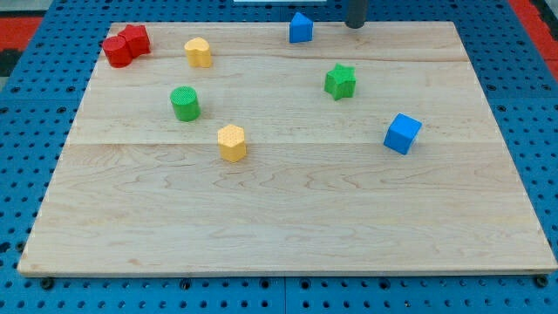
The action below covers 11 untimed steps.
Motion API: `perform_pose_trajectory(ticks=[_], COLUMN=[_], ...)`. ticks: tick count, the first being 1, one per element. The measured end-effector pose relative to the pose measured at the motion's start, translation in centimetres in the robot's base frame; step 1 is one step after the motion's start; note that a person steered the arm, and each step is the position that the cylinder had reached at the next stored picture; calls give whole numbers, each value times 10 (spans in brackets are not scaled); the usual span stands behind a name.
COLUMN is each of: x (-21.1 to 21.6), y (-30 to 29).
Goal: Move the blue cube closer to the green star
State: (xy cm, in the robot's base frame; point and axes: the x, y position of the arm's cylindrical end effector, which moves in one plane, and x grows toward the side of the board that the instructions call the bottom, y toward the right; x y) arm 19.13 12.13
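The blue cube (402, 133) sits on the wooden board (288, 218) at the view's right. The green star (340, 81) lies up and to the left of it, with a gap between them. My tip (355, 25) is at the board's top edge, above the green star and to the right of a blue pentagon-like block (301, 28). It is far from the blue cube and touches no block.
A red cylinder (116, 51) and a red block (135, 38) touch at the top left. A yellow block (199, 52) lies near them. A green cylinder (185, 103) and a yellow hexagonal block (232, 142) sit left of centre. Blue pegboard surrounds the board.
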Motion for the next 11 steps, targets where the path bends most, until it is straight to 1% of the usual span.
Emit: perform_pose_trajectory(ticks=[1, 2, 3, 4, 5, 6, 7, 8, 9, 10, 11], x=[0, 1, 1, 37, 49, 86, 181, 270, 250, 193, 200], y=[-23, -69, -84, -100, -51, 64, 128, 79, 20, -3, -4])
